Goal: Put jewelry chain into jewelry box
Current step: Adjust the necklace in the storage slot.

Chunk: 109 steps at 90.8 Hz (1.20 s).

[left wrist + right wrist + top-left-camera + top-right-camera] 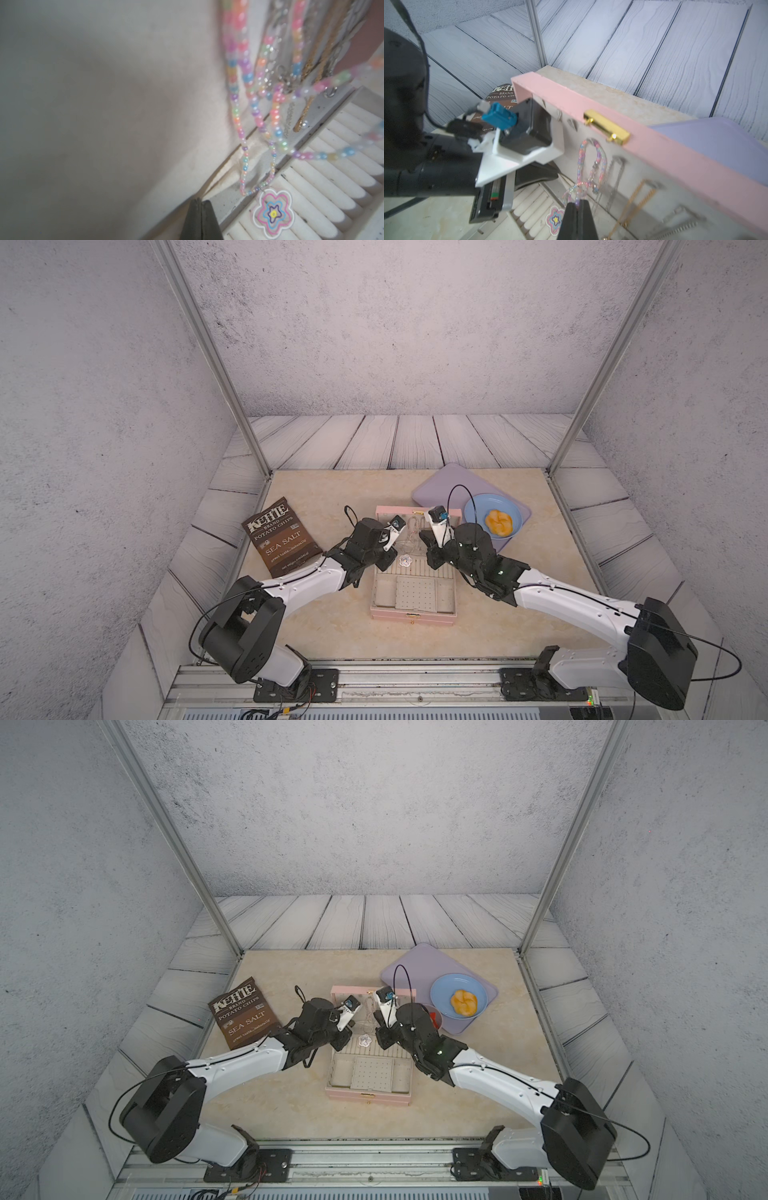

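Pinching the beaded chain (582, 149) at the open box (654, 145) lid, the right hand (577, 205) faces other hanging chains (616, 178). The left hand (200, 204), pressed shut, crowds centre frame, with a chip bag (282, 537) at left and a plate (478, 506) at right.

The pale pink rectangular hinged jewelry box (413, 616) stands open, its lid upright and its cream ring rolls exposed. The thin pastel-beaded jewelry chain (580, 158) hangs looped against the lid's lining, its flat flower pendant (273, 213) resting on the ring rolls.

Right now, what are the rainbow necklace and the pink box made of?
The necklace looks like plastic beads: pastel, half see-through, glinting. The box has a smooth matte pink shell, maybe faux leather or coated board; its cream lining looks soft.
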Motion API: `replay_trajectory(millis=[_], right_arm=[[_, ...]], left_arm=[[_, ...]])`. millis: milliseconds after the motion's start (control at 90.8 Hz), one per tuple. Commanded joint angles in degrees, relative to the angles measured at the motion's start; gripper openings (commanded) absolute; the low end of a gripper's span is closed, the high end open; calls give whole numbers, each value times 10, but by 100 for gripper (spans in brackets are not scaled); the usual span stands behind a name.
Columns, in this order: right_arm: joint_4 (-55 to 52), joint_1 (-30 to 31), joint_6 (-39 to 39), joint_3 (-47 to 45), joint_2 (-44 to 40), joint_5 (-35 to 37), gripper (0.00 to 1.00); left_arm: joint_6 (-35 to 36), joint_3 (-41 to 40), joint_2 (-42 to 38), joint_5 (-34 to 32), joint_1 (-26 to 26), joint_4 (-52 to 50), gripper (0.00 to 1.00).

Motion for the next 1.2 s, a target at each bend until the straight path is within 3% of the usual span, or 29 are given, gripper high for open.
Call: replay_trajectory(millis=[0,253,484,958,1189], right_arm=[[31,-3,-28,26,32,5,0],[65,-10,-61,51,84,33,0],[93,-16,-87,23,86,62,0],[170,-35,-122,-4,103,71,0],[184,-43,-121,-15,105,70,0]], left_arm=[[11,3,-10,82,-11,-50,0],[31,-10,-36,85,-11,-55,0],[-7,-15,-48,8,-11,-54,0],[52,-55,-83,89,-12,-35,0],[38,-65,-97,40,-12,-24,0]])
